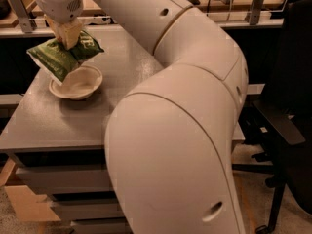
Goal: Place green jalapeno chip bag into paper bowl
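Observation:
The green jalapeno chip bag [61,57] hangs tilted in my gripper [67,39], which is opening at its upper edge. The bag's lower left corner dips over the near-left rim of the paper bowl [78,84]. The off-white bowl sits on the grey table [58,121] near its left side. My gripper is above the bowl's far-left edge. My large white arm fills the middle of the view and hides the right part of the table.
The table's front edge and drawers [58,179] lie below. A black office chair [287,126] stands at the right. A shelf rail with metal brackets [19,11] runs behind the table. A cardboard box [27,204] sits on the floor at lower left.

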